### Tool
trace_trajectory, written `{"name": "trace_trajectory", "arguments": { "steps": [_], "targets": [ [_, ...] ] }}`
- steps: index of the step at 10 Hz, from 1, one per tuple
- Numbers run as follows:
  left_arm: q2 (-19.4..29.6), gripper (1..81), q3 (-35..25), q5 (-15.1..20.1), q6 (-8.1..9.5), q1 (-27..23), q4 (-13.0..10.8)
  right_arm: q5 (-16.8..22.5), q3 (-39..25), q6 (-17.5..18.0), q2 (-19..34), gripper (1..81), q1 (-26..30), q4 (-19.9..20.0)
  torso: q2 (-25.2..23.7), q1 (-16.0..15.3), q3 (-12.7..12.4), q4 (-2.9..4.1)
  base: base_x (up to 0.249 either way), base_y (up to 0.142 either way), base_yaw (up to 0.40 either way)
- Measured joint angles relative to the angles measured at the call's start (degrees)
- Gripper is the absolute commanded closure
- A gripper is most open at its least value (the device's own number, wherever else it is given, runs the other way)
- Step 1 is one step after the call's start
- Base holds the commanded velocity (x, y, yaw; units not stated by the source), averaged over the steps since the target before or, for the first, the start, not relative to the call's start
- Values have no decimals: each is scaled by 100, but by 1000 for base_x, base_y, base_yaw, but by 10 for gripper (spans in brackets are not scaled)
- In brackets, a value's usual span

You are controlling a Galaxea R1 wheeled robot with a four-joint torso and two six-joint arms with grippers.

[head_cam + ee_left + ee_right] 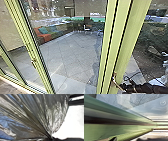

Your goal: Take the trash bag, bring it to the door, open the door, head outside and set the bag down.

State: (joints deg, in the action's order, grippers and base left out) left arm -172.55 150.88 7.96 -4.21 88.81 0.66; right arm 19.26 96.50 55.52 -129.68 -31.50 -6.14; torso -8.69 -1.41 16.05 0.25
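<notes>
At the door [113,42], left fingers [51,138] grip the trash bag [36,112] — right gripper [121,86] unreadable — leaving exit and set-down.

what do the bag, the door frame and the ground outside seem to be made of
The trash bag looks like thin, glossy plastic film: it gathers into fine creases that catch the light. The door frame seems to be metal with a smooth pale green coat, perhaps painted aluminium, judging by its straight, crisp-edged profiles. The ground outside looks like matt grey stone or concrete paving, with joint lines between slabs.
</notes>
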Motion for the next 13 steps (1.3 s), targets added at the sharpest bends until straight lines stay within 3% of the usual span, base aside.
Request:
{"name": "trace_trajectory", "arguments": {
  "steps": [2,5,9,11,13],
  "targets": [
    [0,811,0,9,0,0,0,474,138,90,-55,10,273,2,2,-2,5,0,0,0,0],
    [-6,811,0,6,0,0,0,833,190,316,-20,10,866,78,9,-6,9,0,0,0,0],
    [-17,811,-5,9,0,0,0,848,177,672,413,10,1893,179,15,-13,13,7,0,0,0],
    [-44,811,-5,13,-1,0,-2,894,146,641,819,10,2255,-146,19,-19,13,7,0,0,0],
    [-48,811,-5,11,-4,9,-2,1640,247,453,905,10,2404,-1063,19,-24,13,9,0,0,0]
  ]
}}
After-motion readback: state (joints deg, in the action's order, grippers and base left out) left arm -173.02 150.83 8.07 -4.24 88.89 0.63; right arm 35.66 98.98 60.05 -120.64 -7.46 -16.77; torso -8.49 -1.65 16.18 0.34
